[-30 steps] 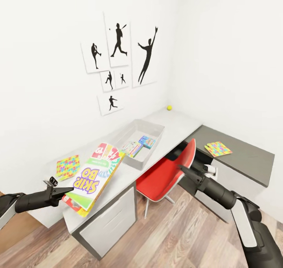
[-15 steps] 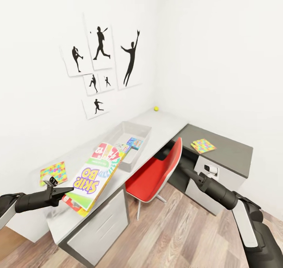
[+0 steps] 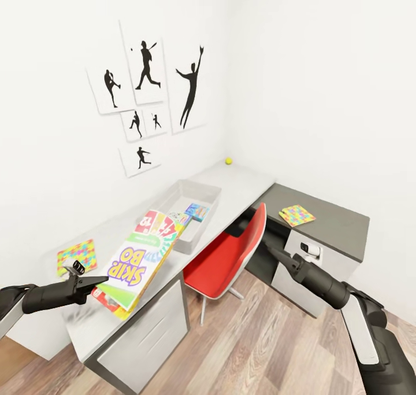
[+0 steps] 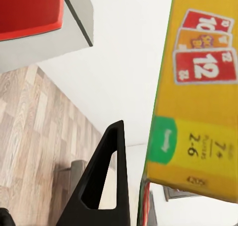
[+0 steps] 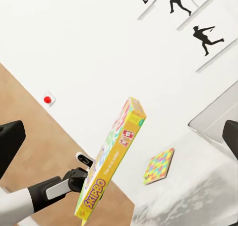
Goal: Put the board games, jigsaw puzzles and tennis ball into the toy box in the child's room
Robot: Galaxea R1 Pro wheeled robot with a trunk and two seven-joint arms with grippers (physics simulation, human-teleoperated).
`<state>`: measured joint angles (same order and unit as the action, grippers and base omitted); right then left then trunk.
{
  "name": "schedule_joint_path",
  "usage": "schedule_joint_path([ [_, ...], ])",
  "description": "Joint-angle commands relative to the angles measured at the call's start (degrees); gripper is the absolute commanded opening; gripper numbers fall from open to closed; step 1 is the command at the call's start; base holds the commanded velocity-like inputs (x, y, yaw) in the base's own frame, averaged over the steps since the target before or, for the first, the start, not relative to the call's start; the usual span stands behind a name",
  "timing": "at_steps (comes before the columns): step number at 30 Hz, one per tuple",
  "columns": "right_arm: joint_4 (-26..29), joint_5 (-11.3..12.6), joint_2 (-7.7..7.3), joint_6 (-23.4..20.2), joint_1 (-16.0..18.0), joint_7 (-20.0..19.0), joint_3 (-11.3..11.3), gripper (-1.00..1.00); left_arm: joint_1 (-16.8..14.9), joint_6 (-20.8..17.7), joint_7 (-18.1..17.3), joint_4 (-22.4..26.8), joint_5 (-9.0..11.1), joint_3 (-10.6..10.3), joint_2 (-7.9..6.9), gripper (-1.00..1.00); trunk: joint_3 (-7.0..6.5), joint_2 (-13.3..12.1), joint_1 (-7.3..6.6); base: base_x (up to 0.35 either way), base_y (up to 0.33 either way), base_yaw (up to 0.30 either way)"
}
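Over the near end of the table (image 3: 242,181) I have the Skip-Bo game box (image 3: 138,259) pinched by its corner in my left claw (image 3: 95,280), tilted and clear of the top so I can carry it on to the grey toy box (image 3: 203,185) just beyond. My right claw (image 3: 270,247) hangs by the red chair (image 3: 225,259), holding nothing; I cannot tell how far its fingers are spread.

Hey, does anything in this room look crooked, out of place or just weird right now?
Only the Skip-Bo game box: the left pincer grips its lower edge, holding it tilted above the table. One jigsaw puzzle lies on the dark cabinet top, apart from the toy box.
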<state>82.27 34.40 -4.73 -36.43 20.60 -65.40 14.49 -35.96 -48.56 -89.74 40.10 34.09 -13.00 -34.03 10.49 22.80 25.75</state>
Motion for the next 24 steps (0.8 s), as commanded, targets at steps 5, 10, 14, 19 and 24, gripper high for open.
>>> schedule_joint_path([
  [5,0.00,0.23,-0.02,-0.32,-0.24,-0.19,0.01,1.00,-0.07,-0.19,-0.26,-0.02,0.21,-0.28,-0.07,-1.00,-0.30,0.12,0.04,0.000,-0.045,-0.099],
  [10,0.00,0.22,0.03,-0.31,-0.29,-0.25,0.01,1.00,-0.07,-0.14,-0.26,-0.02,0.21,-0.27,-0.07,-1.00,-0.75,0.12,0.04,0.000,-0.057,-0.114],
  [14,0.10,0.21,0.05,-0.25,-0.62,-0.27,0.01,1.00,-0.07,-0.14,-0.26,-0.02,0.23,-0.27,-0.07,-1.00,-1.10,0.12,0.04,0.000,-0.010,-0.105],
  [19,0.41,0.21,0.06,-0.23,-1.29,-0.33,0.01,1.00,-0.07,-0.14,-0.26,-0.02,0.23,-0.28,-0.07,-1.00,-1.55,0.12,0.04,0.000,-0.002,-0.046],
  [24,0.54,0.17,0.07,-0.07,-1.41,-0.34,0.01,1.00,-0.07,-0.14,-0.26,-0.02,0.24,-0.34,-0.07,-1.00,-2.01,0.12,0.04,0.019,0.000,-0.008],
])
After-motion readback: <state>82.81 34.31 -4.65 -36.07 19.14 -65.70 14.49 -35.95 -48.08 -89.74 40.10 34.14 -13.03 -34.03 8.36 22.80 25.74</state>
